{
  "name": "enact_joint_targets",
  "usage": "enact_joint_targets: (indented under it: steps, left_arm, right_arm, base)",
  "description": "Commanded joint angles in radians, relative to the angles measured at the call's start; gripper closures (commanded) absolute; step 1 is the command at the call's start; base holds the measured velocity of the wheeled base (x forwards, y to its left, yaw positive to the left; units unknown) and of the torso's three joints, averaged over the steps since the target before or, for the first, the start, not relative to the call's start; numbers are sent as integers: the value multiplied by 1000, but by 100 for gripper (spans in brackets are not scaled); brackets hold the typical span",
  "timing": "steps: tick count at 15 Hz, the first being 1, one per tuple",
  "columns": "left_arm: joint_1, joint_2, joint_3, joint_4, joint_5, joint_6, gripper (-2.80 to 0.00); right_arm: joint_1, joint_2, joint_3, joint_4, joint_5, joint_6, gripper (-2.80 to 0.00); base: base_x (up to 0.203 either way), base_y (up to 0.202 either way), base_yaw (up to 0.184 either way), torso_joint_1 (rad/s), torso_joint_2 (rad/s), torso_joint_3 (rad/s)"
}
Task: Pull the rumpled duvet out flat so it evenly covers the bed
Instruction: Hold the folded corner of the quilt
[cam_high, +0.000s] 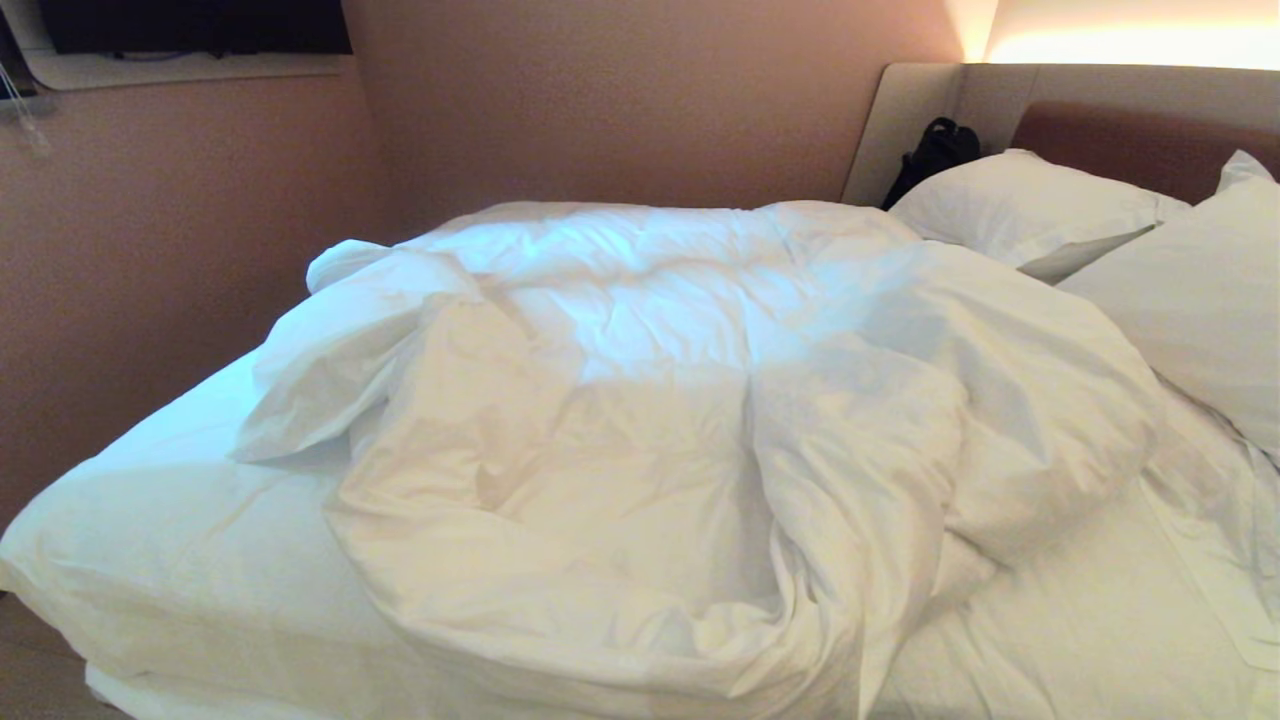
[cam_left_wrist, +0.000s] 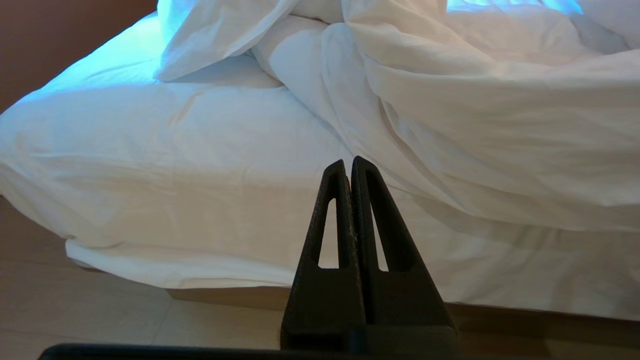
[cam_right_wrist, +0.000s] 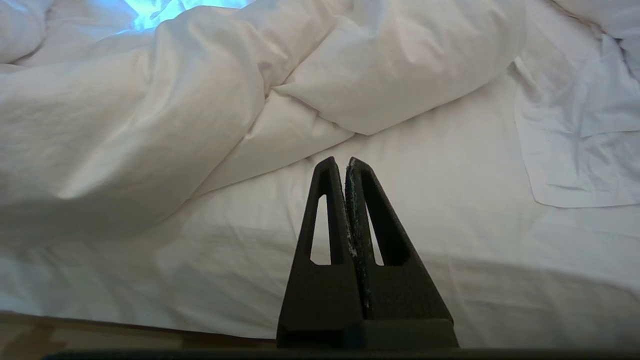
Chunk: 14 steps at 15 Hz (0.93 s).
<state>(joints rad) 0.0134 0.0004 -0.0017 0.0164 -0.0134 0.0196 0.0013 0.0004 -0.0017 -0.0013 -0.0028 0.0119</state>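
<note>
We see the duvet (cam_high: 690, 420) heaped in the middle of the bed (cam_high: 180, 540), bare sheet showing at 9 o'clock and 4 o'clock of it, so the spreading is all still to do. Our left gripper (cam_left_wrist: 348, 162) and right gripper (cam_right_wrist: 341, 162) hang short of the mattress edge, jaws closed on nothing. No writing or labels are readable.

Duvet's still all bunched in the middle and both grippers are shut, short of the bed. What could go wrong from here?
1. The duvet lies in thick overlapping folds; a pinch may catch only one layer, or the sheet underneath.
2. Its nearest fold hangs over the bed edge; pulling there could slide it floorward.
3. The left gripper and right gripper must open first.
</note>
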Motion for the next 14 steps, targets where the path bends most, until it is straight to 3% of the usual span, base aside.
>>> enact_joint_targets:
  steps: [1,14]
  left_arm:
    - [0,0,0,0,1,-1,0]
    - [0,0,-1,0,1,-1,0]
  right_arm:
    - [0,0,0,0,0,0,0]
    - [0,0,0,0,0,0,0]
  base:
    - [0,0,0,0,0,0]
    - [0,0,0,0,0,0]
